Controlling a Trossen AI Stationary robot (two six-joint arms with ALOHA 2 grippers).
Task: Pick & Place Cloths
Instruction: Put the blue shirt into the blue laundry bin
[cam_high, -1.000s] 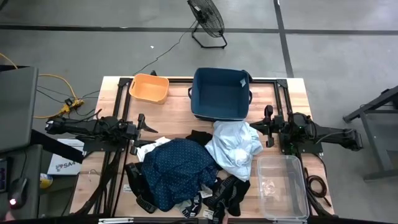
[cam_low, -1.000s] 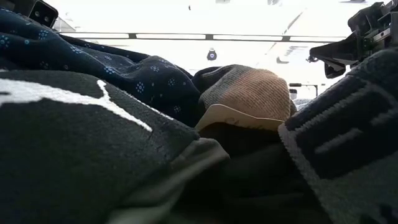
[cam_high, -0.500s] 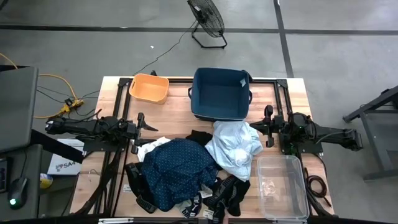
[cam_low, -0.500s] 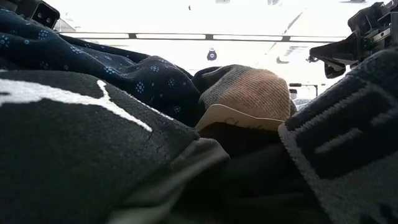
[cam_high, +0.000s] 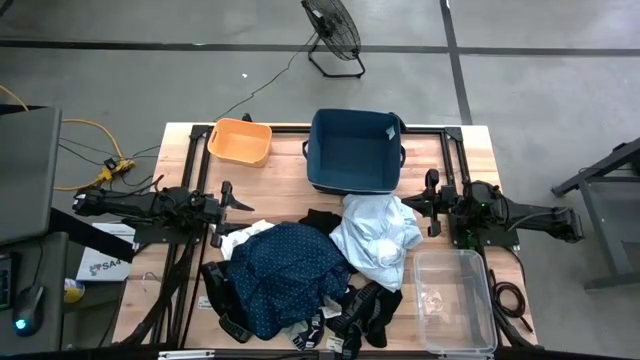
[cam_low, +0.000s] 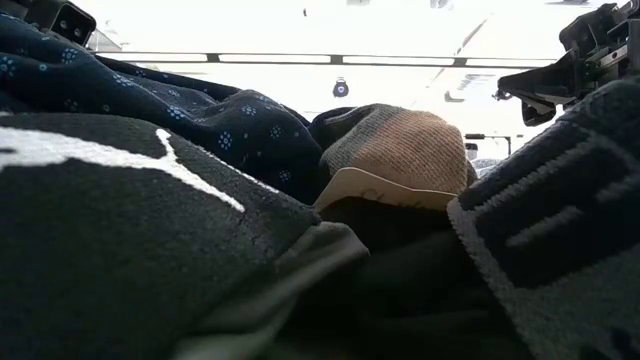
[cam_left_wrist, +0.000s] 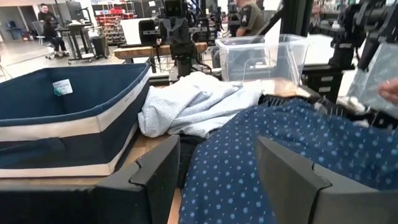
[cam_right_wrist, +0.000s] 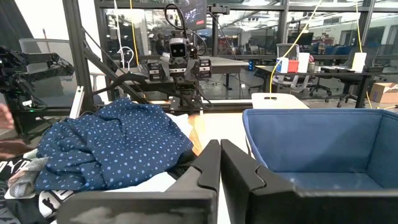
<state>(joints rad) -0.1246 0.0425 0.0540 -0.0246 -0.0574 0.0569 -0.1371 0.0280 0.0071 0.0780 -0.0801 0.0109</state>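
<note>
The cloths lie in a heap on the table's near middle. A dark-blue patterned shirt (cam_high: 285, 275) lies next to a pale blue-white shirt (cam_high: 375, 238), with a black piece (cam_high: 320, 218) between them. Small white pieces (cam_high: 238, 238) show at the heap's left, and dark lettered socks (cam_high: 365, 310) at its near edge. In the low view, a dark cloth with a white logo fills most of the picture. My left gripper (cam_high: 234, 200) (cam_left_wrist: 217, 180) is open, left of the heap, touching nothing. My right gripper (cam_high: 432, 203) (cam_right_wrist: 219, 168) is shut, right of the pale shirt, touching nothing.
A navy fabric bin (cam_high: 355, 150) stands at the far middle and an orange tub (cam_high: 240, 142) at the far left. A clear plastic box (cam_high: 455, 300) sits at the near right. A person's hand (cam_left_wrist: 388, 90) shows at the table's near side.
</note>
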